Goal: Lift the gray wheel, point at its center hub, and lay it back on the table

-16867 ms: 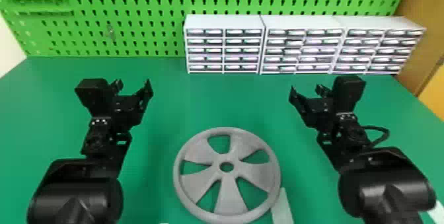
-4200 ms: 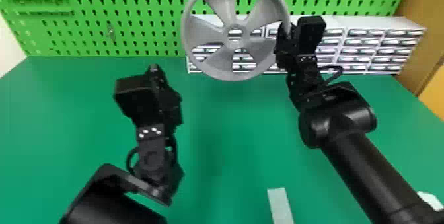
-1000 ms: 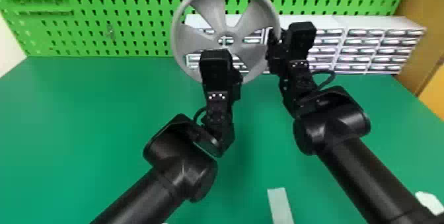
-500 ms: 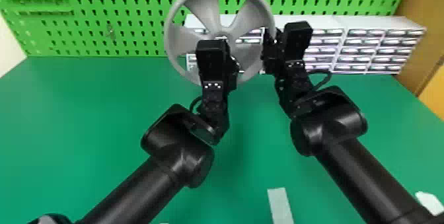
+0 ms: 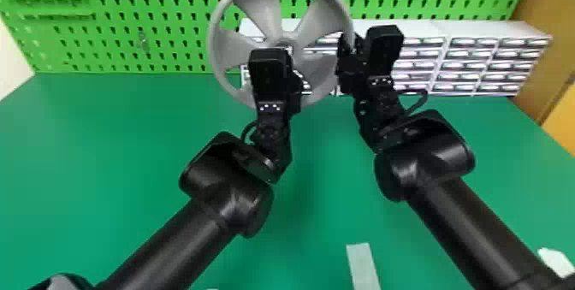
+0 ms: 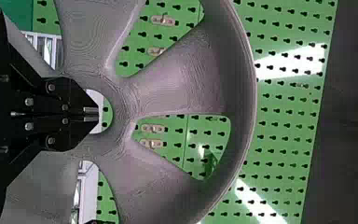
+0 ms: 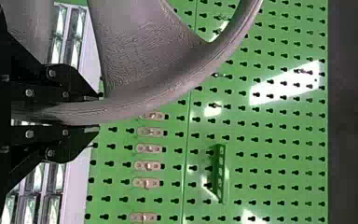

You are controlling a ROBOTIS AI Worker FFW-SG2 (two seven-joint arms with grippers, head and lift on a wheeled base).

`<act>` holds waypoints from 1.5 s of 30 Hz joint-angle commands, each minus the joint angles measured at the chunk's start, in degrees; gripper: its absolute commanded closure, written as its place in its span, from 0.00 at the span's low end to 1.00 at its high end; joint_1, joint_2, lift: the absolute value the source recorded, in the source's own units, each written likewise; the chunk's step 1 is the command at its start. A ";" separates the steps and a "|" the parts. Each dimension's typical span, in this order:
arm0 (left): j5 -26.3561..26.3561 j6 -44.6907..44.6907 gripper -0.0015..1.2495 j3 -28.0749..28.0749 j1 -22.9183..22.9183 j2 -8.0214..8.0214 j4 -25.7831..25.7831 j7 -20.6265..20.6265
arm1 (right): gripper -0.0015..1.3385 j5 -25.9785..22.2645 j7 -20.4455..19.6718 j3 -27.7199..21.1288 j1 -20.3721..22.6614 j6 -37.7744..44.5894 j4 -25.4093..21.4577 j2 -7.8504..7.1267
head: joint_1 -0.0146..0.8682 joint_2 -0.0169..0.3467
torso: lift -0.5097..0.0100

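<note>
Upright above the table's far part, the gray wheel point(image 5: 261, 9) is held at its right rim by my right gripper point(image 5: 348, 49). In the right wrist view, the right gripper point(image 7: 95, 112) has its fingers on either side of the gray wheel's rim point(image 7: 168, 95). My left gripper point(image 5: 284, 49) is at the wheel's center on the near side, covering part of the hub. The left wrist view has the left gripper point(image 6: 97, 113) shut with nothing between its fingertips, which overlap the hub hole of the gray wheel point(image 6: 177, 95).
Behind the wheel stand white drawer units point(image 5: 483, 32) against a green pegboard point(image 5: 171, 28). A pale strip point(image 5: 363, 267) lies on the green table point(image 5: 85, 148) near its front, and a white piece point(image 5: 556, 259) is at the lower right.
Since the earliest frame the wheel has risen off the table, gripped by the right gripper. The left gripper has come in to the hub. Over the last second, wheel and right gripper shifted slightly left.
</note>
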 commanded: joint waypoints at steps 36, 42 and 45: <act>-0.74 -1.06 0.96 0.87 0.08 -0.27 0.68 -0.74 | 0.92 -0.70 0.00 0.87 0.16 -0.35 -0.39 -0.06 | 0.80 0.18 | 0.80; -0.74 -0.98 0.96 0.87 0.17 -0.27 0.59 -0.66 | 0.92 -0.70 0.00 0.87 0.16 -0.35 -0.39 -0.06 | 0.80 0.18 | 0.80; -0.92 -1.06 0.96 0.96 0.17 -0.27 0.68 -0.74 | 0.92 -0.70 0.00 0.78 0.16 -0.26 -0.39 -0.06 | 0.80 0.18 | 0.80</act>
